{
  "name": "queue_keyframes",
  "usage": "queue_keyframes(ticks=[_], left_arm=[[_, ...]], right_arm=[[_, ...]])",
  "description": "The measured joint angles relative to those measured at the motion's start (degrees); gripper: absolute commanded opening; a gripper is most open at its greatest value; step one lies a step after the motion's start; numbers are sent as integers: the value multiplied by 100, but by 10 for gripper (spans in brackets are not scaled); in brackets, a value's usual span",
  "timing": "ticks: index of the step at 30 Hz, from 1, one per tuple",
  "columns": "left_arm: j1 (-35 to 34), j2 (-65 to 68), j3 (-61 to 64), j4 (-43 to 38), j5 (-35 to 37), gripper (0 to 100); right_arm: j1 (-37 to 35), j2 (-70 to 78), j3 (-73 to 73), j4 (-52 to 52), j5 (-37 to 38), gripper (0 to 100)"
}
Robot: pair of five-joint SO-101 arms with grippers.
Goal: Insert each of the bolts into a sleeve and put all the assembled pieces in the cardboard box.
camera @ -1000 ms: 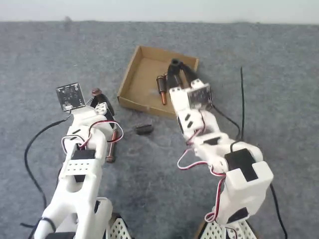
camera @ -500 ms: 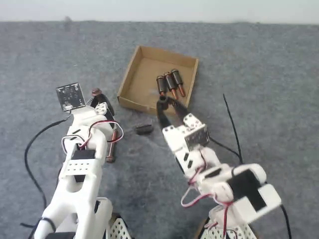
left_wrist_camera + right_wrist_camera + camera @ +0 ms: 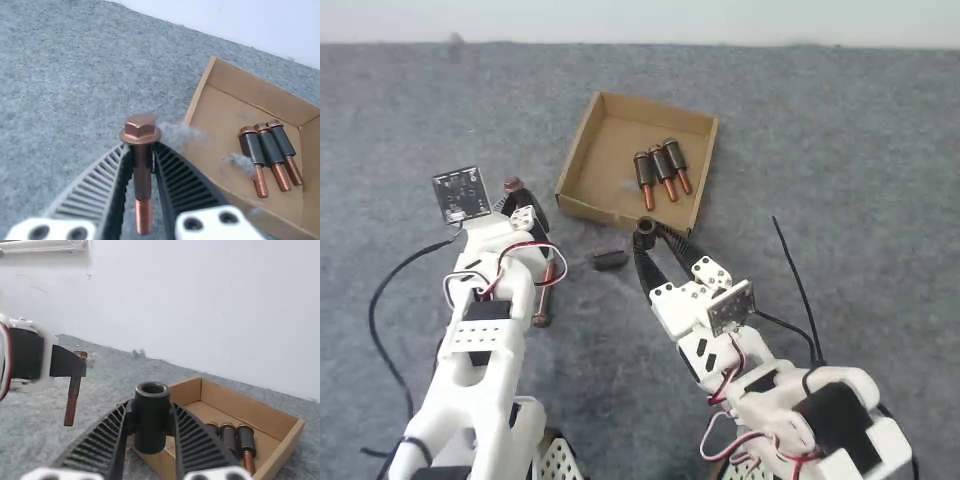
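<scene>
My left gripper (image 3: 141,150) is shut on a copper bolt (image 3: 141,165) just below its hex head; in the high view that gripper (image 3: 516,196) sits left of the cardboard box (image 3: 580,145). My right gripper (image 3: 648,243) is shut on a black sleeve (image 3: 151,415), held upright with its bore open on top, just in front of the box's near wall. Three assembled pieces (image 3: 661,172) lie side by side in the box. A loose black sleeve (image 3: 610,259) lies on the carpet between the arms. A second copper bolt (image 3: 546,292) lies beside the left arm.
A small dark circuit board (image 3: 460,193) sits on the left arm's wrist. Black cables (image 3: 798,285) trail over the grey carpet to the right of the right arm. A white wall (image 3: 200,300) stands behind the box.
My right arm has drawn back from over the box to just in front of its near wall, uncovering the three pieces inside. The left arm and its bolt have stayed put.
</scene>
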Motion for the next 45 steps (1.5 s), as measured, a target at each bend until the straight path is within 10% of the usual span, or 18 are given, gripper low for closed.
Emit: queue_keyframes(ticks=[45], left_arm=[[2084,-3815,1556,413,35,12]], right_arm=[[-712,1855,-642,-18,-26,6]])
